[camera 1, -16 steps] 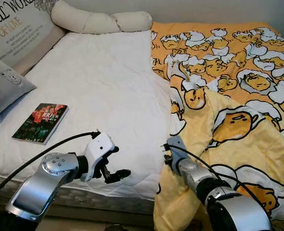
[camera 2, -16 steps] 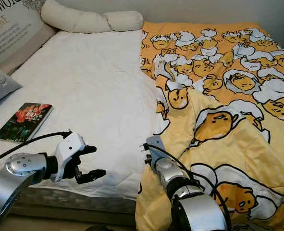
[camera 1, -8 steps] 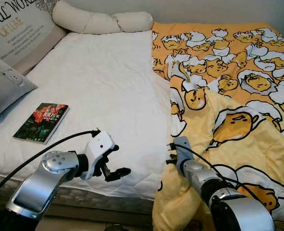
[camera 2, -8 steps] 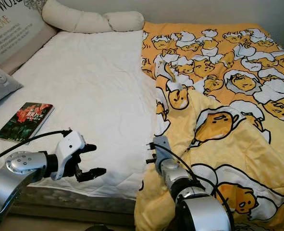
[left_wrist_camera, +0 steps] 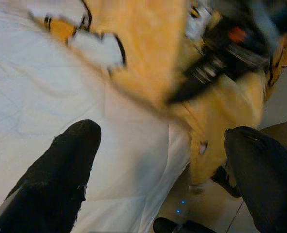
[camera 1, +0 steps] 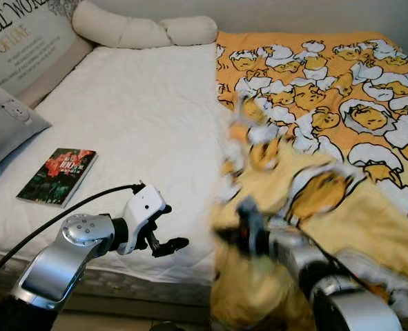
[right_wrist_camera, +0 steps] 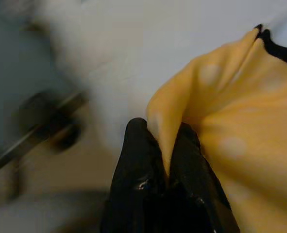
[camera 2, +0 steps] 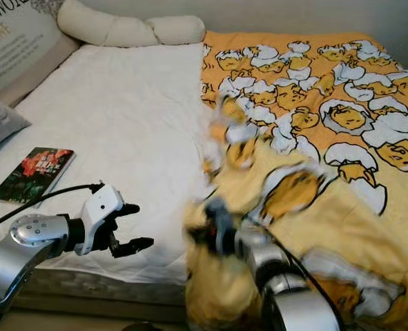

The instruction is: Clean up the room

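Our left gripper [camera 1: 168, 234] hangs over the near edge of the bed [camera 1: 148, 117], its two black fingers [left_wrist_camera: 60, 174] spread wide with nothing between them. Going left to right across the bed: a grey pillow [camera 1: 7, 127] leans at the bed's far left side, and behind it a cushion [camera 1: 24, 38] with printed lettering stands at the head. A book [camera 1: 57, 176] with a dark, red-flowered cover lies flat on the white sheet just beside the pillow, well apart from our left gripper. A long cream bolster [camera 1: 145, 29] runs along the far side of the bed. The middle of the bed is bare white sheet.

Our right gripper [right_wrist_camera: 165, 160] is at the bed's near edge, to the right of the left one, fingers pressed together on a fold of the yellow blanket [camera 1: 328, 110]. The blanket, printed with egg cartoon figures, covers the right half of the bed and drapes over the near edge. The blanket around our right gripper is blurred in the head views.
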`<state>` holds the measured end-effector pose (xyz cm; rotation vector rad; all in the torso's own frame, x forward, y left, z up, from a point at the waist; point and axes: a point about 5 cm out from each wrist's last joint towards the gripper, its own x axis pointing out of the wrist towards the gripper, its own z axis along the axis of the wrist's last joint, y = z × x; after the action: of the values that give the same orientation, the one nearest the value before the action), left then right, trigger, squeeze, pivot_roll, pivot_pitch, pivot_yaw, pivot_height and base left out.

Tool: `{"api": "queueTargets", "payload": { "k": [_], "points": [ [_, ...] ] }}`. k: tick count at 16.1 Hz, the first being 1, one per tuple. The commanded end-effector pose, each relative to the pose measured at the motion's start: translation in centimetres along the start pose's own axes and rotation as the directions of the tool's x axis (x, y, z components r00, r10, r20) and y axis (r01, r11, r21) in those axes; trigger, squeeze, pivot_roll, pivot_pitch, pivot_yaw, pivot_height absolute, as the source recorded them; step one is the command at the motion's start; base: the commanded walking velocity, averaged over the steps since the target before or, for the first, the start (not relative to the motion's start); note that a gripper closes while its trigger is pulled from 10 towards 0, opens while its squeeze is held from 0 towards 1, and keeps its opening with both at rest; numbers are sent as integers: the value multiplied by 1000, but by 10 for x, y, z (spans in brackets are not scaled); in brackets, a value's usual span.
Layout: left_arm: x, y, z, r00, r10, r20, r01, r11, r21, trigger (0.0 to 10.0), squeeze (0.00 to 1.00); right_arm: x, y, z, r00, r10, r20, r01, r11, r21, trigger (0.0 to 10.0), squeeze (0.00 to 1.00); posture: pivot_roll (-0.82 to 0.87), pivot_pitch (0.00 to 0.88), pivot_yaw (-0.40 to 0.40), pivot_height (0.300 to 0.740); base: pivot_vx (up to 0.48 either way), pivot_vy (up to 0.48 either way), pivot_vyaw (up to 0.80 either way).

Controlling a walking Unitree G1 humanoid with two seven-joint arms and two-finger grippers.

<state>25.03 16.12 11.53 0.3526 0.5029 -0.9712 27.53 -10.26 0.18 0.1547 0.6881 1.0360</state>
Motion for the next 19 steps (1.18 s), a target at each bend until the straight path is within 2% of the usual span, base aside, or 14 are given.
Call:
{"api": "queueTargets", "payload": {
  "k": [1,2,4,5,7,8,9,10,11,12,13,15,17,19],
  "points": [
    [-1,2,0,1000,1,-6,-1,1000,9,10000,0,-7,7,-5,982,173,-73,-177,983,-53,0,0,162,0,67,740,0,0,0],
    [-2,2,-1,1000,1,-7,-1,1000,9,10000,0,-12,11,-16,958,254,-134,-263,963,-59,0,0,161,0,68,740,0,0,0],
    [-2,2,-1,1000,0,-8,0,1000,9,10000,0,-19,16,-30,927,314,-207,-334,940,-71,0,0,161,0,71,740,0,0,0],
    [-2,3,-1,1000,-1,-9,1,1000,9,10000,0,-19,17,-36,930,299,-216,-321,944,-76,0,0,162,0,75,740,0,0,0],
    [-2,4,-1,1000,-1,-12,1,1000,13,10000,0,-13,12,-29,952,245,-186,-259,964,-55,0,0,160,0,80,740,0,0,0],
    [-2,6,-1,1000,3,-14,-3,1000,17,10000,0,-10,12,-36,972,178,-152,-188,980,-57,0,0,156,0,82,740,0,0,0],
    [-2,7,-1,1000,6,-13,-6,1000,19,10000,0,-9,12,-41,982,138,-130,-144,988,-45,10000,0,154,0,82,740,0,0,0],
    [-2,9,0,1000,12,-11,-12,1000,23,10000,0,-12,10,-47,991,91,-101,-94,995,-23,10000,0,148,0,83,740,0,0,0],
    [-1,11,1,1000,19,-6,-19,999,27,10000,0,-17,5,-49,998,25,-51,-25,1000,-5,10000,702,143,0,81,740,0,0,0],
    [-1,13,1,1000,23,-3,-23,999,30,10000,0,-22,-1,-47,1000,-13,-17,13,999,30,10000,1000,137,0,80,740,0,0,0],
    [0,14,1,1000,27,-1,-27,999,32,10000,0,-25,-5,-45,999,-33,-2,33,997,65,10000,1000,131,0,78,740,0,0,0],
    [1,15,0,999,44,11,-44,999,32,10000,0,-31,-10,-48,997,-81,-19,82,996,40,10000,1000,122,0,62,740,0,0,0],
    [1,17,-2,996,79,30,-80,997,19,10000,0,-36,-12,-49,988,-131,82,125,989,77,10000,1000,122,0,41,740,0,0,0],
    [-2,15,-5,991,114,68,-112,993,-37,10000,0,-41,-13,-36,960,-116,256,88,989,117,10000,1000,96,0,38,740,0,0,0]
  ]
}}
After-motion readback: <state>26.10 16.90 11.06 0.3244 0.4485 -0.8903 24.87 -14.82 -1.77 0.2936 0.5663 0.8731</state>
